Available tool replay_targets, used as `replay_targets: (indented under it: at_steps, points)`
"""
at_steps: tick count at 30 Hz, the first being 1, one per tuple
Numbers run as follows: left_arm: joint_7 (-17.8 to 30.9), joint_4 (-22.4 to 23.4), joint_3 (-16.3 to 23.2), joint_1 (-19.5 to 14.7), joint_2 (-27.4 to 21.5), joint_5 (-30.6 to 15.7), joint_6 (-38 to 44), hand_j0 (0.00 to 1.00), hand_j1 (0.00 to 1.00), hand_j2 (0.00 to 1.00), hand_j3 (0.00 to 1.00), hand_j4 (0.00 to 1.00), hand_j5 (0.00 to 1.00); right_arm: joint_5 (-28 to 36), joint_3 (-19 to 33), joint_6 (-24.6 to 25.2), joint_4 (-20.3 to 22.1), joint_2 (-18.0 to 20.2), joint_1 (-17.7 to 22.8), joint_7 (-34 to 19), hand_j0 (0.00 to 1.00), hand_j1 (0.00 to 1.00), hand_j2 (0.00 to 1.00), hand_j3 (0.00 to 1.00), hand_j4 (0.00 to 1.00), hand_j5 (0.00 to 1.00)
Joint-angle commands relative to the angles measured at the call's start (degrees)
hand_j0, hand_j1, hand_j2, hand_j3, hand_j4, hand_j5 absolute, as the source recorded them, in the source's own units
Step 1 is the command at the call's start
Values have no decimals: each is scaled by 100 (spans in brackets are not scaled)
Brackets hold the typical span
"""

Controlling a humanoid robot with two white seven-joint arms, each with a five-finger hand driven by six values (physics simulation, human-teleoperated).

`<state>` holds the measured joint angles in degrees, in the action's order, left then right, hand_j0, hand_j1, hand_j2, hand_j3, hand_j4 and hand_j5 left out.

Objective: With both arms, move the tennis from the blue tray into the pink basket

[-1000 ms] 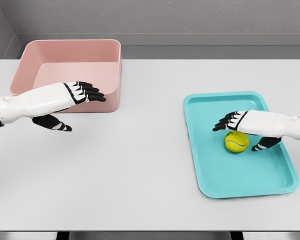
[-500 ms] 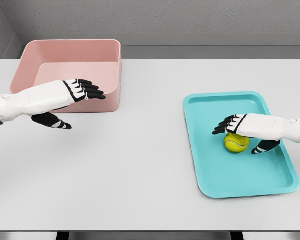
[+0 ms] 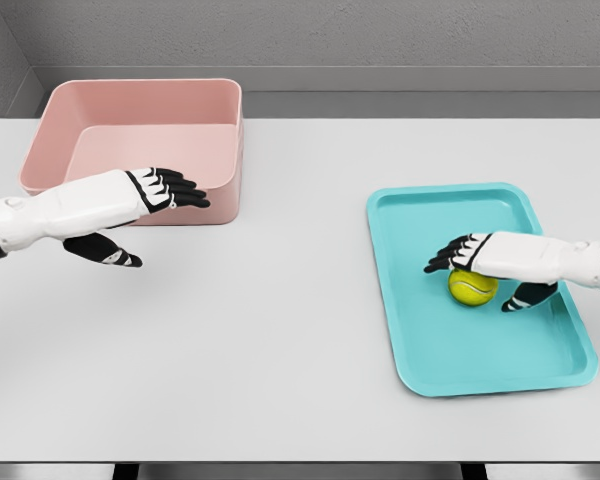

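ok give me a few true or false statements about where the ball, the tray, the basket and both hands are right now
1. The tennis ball lies in the blue tray. True.
2. The right hand is over the ball, fingers across its top. True.
3. The ball is already in the pink basket. False: the basket holds nothing visible, and the ball is in the tray.
4. The left hand holds the ball. False: it holds nothing and is open in front of the basket, far from the ball.
5. The tray sits to the left of the basket. False: it lies on the table's right side, and the basket is at the far left.
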<state>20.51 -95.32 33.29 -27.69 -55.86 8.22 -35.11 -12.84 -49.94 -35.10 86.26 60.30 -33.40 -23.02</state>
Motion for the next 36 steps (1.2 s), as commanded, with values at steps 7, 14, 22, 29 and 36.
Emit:
replay_targets:
  at_steps: [7, 14, 22, 29, 36]
  points:
    - [-12, 5, -7, 27, -30, -48, 11, 100, 100, 100, 100, 100, 100, 45, 177, 10, -57, -1, 97, -27, 100, 100, 100, 100, 100, 100]
    - [-12, -4, -7, 35, -30, -48, 11, 100, 100, 100, 100, 100, 100, 36, 248, 10, -57, -27, 123, -107, 86, 86, 86, 86, 86, 86]
    - [-12, -4, -7, 35, -39, -48, 11, 100, 100, 100, 100, 100, 100, 36, 248, 10, -57, -71, 123, -203, 72, 72, 72, 72, 72, 72]
    - [-12, 14, -7, 35, -39, -48, 11, 100, 100, 100, 100, 100, 100, 36, 248, 10, -136, -185, 123, -291, 64, 64, 64, 64, 64, 64]
    - [-12, 22, 2, 35, -48, -48, 11, 100, 100, 100, 100, 100, 100, 45, 257, 10, -136, -203, 114, -291, 59, 59, 59, 59, 59, 59]
